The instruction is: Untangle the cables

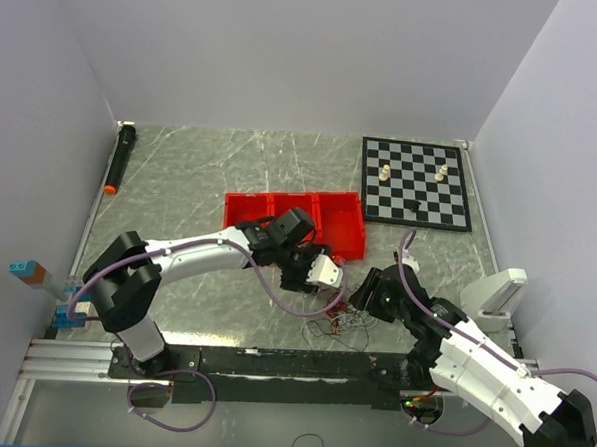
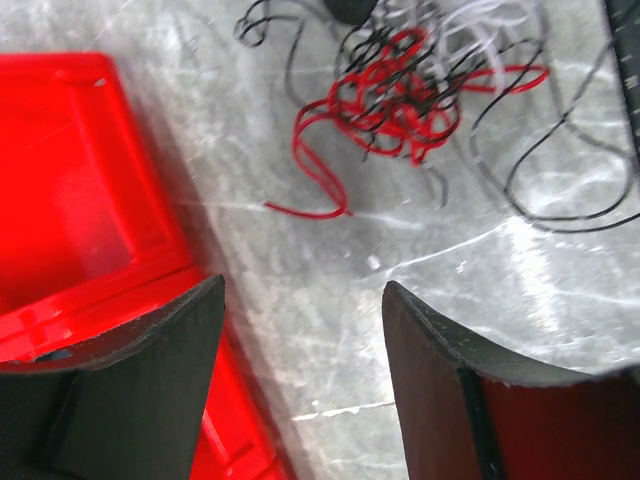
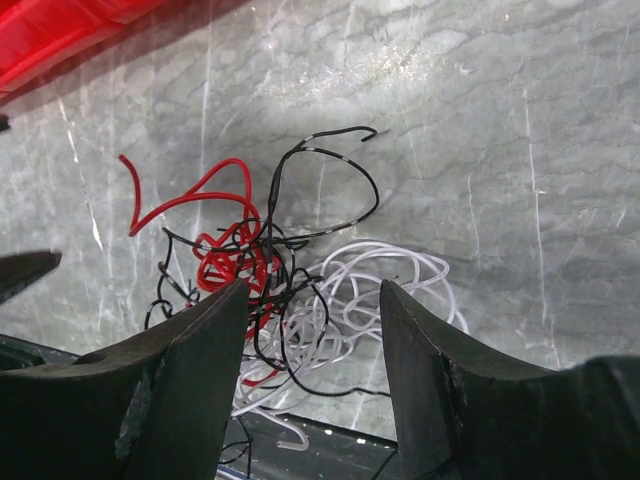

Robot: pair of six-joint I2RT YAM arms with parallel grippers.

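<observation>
Red bins, chessboard, marker

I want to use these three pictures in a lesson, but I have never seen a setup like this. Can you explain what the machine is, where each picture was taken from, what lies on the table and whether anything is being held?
These are two robot arms fixed at the near edge of a marble-patterned table. The overhead picture shows both; the other two come from cameras on each wrist, looking past that arm's own dark fingers. Between the arms lies a tangle of thin cables, red, black and white. Also on the table: a red tray with compartments, a chessboard with a few pieces and a black marker. The left claw is open over bare table beside the tray, short of the cables. The right claw is open just above the tangle. Neither holds anything.
</observation>
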